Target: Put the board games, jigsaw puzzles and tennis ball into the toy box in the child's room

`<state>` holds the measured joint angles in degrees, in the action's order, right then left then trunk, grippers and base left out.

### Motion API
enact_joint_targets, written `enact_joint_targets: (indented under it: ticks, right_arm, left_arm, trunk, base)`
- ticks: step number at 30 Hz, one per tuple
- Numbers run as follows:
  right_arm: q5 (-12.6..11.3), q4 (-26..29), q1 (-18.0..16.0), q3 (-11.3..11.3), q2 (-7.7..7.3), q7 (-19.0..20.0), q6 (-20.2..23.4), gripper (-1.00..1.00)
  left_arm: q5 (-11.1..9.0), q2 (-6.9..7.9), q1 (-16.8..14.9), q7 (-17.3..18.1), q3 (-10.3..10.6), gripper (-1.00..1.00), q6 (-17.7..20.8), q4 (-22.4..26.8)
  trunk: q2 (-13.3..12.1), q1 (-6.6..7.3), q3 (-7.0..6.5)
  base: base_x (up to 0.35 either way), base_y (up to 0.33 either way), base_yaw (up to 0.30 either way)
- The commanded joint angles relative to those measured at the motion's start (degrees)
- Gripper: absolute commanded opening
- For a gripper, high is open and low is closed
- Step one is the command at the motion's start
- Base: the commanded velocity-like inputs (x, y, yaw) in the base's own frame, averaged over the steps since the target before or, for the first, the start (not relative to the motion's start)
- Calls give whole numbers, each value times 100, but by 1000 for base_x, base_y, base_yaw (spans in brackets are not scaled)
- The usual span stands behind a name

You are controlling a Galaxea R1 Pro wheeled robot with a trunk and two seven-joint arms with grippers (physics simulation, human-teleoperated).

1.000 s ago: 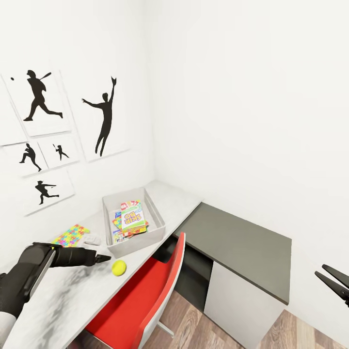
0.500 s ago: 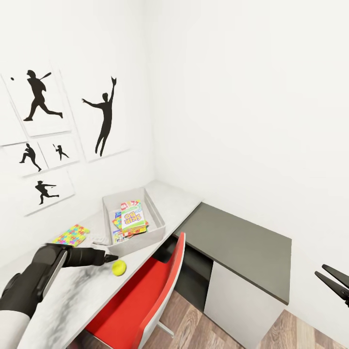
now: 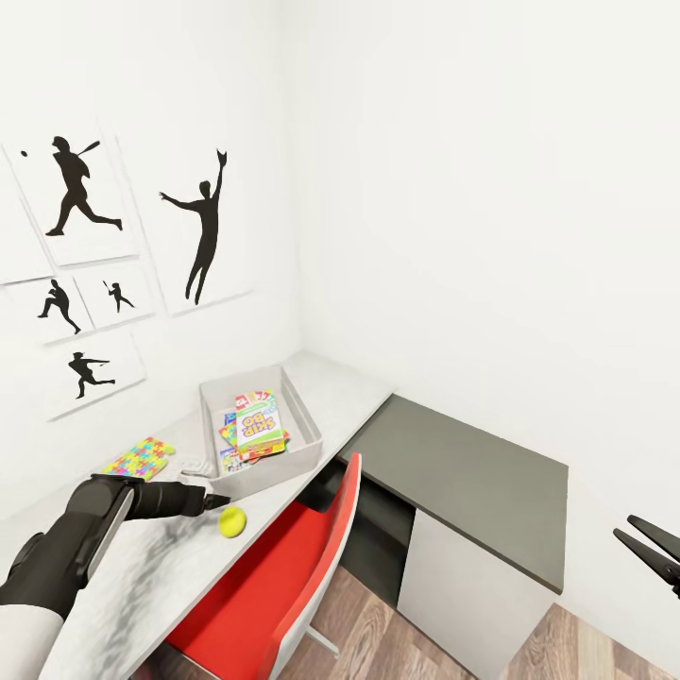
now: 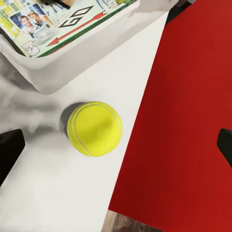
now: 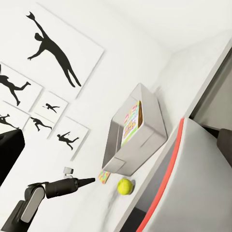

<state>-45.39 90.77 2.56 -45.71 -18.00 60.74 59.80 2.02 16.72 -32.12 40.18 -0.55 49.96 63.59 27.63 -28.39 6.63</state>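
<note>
Right now the left end effector (image 3: 219, 501) hangs just above the worktop (image 3: 142, 576), its fingers spread wide with nothing between them; in the left wrist view the two dark fingertips (image 4: 10, 147) sit far apart on either side of the tennis ball (image 4: 94, 128). That ball (image 3: 231, 520) rests on the worktop near its front edge, just beside the toy box (image 3: 219, 484) and close to the red chair (image 3: 283, 586).

Likely the biggest risk is the ball rolling. A fingertip nudging it before the fingers close could send it off the front edge onto the chair seat or the wooden floor (image 3: 378, 614), since the edge is very near. Coming down off-centre could also squeeze it out sideways, and one fingertip seems to hang past the worktop edge over the chair.

Inside the toy box lie the board games, the SKIP-BO box (image 3: 258, 420) on top. One jigsaw puzzle (image 3: 139, 457) is still on the worktop against the wall, beyond the arm. The box's near wall stands between ball and bin, so the lift will need to clear it. Off to the side the right end effector (image 3: 652, 552) shows its fingers parted and empty, well apart from everything, beyond the dark grey side cabinet (image 3: 472, 482)
</note>
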Motion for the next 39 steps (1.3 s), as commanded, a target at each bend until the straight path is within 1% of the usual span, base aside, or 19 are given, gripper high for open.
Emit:
enact_joint_targets:
  ticks: [1, 6, 9, 10, 12, 19, 25, 39]
  right_arm:
    - [7, 2, -1, -3, -2, 17, 20, 100]
    - [7, 2, -1, -14, -2, 18, 20, 100]
    - [7, 2, -2, -23, -2, 22, 20, 100]
    - [6, 2, -1, -28, -2, 23, 20, 100]
    - [7, 4, -3, -34, -2, 24, 20, 100]
    - [4, 5, -1, -41, -2, 27, 20, 100]
    - [4, 4, -1, -42, -9, 32, 20, 100]
    - [4, 2, -1, -43, -11, 34, 20, 100]
  left_arm:
    - [21, -1, -5, 33, -10, 100, 32, 5]
    - [19, -9, -5, 22, -14, 100, 36, 5]
    - [18, -48, -5, 8, -12, 100, 44, 5]
    - [20, -90, -5, -15, -13, 100, 56, 5]
    - [21, -127, -5, -62, -14, 100, 71, 5]
    - [13, -211, -11, -329, -14, 100, 122, 4]
    - [8, -233, -13, -432, -17, 100, 186, 2]
    - [-21, -231, -18, -438, -24, 100, 223, 4]
  trunk:
    - [10, -3, 10]
    - [10, -3, 10]
    - [10, -3, 10]
    - [10, -3, 10]
    - [10, -3, 10]
    - [10, -3, 26]
    - [10, -3, 59]
    - [10, -3, 169]
  base:
    - [0, 0, 0]
    - [0, 0, 0]
    - [0, 0, 0]
    - [0, 0, 0]
    - [0, 0, 0]
    - [0, 0, 0]
    - [0, 0, 0]
    - [0, 0, 0]
